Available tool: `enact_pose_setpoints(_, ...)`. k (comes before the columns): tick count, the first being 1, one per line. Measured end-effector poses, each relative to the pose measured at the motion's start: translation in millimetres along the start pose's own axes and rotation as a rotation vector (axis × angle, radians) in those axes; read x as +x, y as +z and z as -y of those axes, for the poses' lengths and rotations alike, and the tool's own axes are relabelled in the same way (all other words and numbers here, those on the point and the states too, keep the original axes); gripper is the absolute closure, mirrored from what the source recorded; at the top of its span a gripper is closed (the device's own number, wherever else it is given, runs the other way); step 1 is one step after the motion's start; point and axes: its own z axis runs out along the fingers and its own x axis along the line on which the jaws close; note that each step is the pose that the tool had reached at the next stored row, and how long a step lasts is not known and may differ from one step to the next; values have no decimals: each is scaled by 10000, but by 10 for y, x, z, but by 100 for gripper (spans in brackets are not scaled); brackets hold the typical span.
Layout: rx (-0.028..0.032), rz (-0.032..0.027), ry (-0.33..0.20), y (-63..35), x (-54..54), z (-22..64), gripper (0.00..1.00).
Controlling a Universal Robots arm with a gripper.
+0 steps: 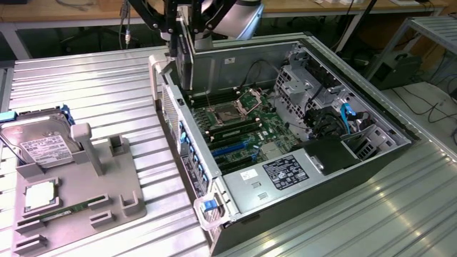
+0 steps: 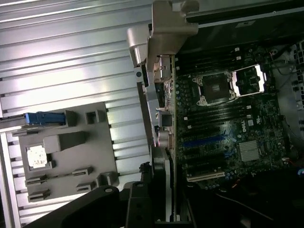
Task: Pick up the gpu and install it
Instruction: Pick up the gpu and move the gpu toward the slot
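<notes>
Ribbed aluminium table [image 1: 93, 85] underneath everything, and on it the big open computer case [image 1: 236, 64] lying on its side, motherboard [image 1: 236, 128] facing up. Off to the exterior view's left, the grey fixture tray [image 1: 71, 219] with the hard drive [image 1: 43, 147] leaning at its far end.

Now the gpu [image 1: 187, 64]: it's in the air, hanging straight down over the case's rear edge. Its long axis is vertical, and the lower end points at the rim just beside the board. It is clear of the slots, not seated. We're getting it close to edge-on, a thin dark slab, nearly black. The fan face is turned away and I can't make it out. Its top end is lost among the black linkages.

From the wrist, the card [image 2: 161, 185] is again edge-on, dark with a pale strip along one side. It runs away from the camera alongside the case's back panel, with its near end cut off by the frame.

The gripper [image 1: 184, 27] is clamped onto the gpu's upper part, fingers pinching its flat faces.

Smaller bits now: a square processor [image 1: 40, 195] and a green memory stick [image 1: 68, 210] sitting in the tray.
</notes>
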Motion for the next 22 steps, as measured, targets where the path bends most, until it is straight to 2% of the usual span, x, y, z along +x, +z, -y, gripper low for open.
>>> enact_pose_setpoints(4, -7, -38, -431, 6, -58, -9, 72)
enact_pose_setpoints(6, -6, -40, -434, 6, -98, -14, 72)
enact_pose_setpoints(14, -7, -39, -431, 7, -100, -15, 72)
enact_pose_setpoints(18, -7, -38, -431, 12, -206, -31, 72)
enact_pose_setpoints(22, -2, -37, -441, 13, -215, -33, 72)
